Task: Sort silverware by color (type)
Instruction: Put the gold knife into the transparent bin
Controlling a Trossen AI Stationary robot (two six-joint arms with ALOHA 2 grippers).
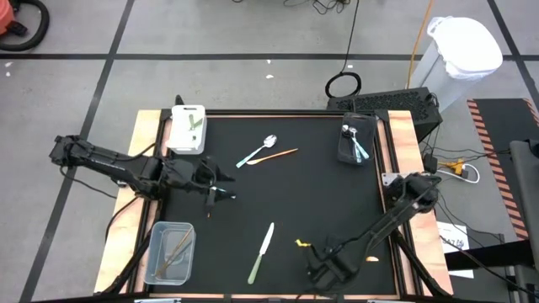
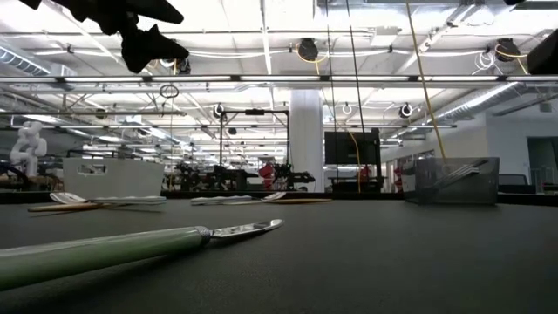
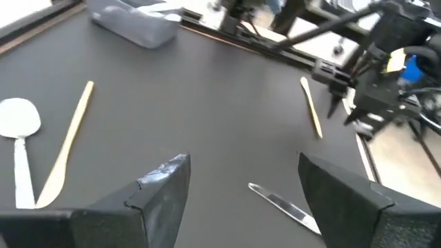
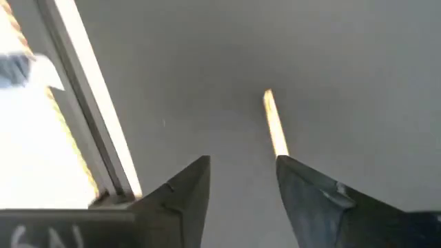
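We count six pieces loose on the bench (image 1: pixel 320 194) — spoon (image 1: pixel 258 150), orange stick (image 1: pixel 276 156), knife (image 1: pixel 261 252), orange piece (image 1: pixel 301 244) at five o'clock, a silver utensil and an orange one under the left gripper; others binned. Right gripper (image 4: pixel 241 179) hovers wide over it; left gripper (image 3: pixel 241 189) is wide too.

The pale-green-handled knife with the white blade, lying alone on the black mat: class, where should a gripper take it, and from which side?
Grip the pale-green-handled knife at mid-handle, coming straight down from above with fingers closing across its width. It lies flat and apart from other utensils, and the handle looks thicker than the thin blade, probably a surer hold.
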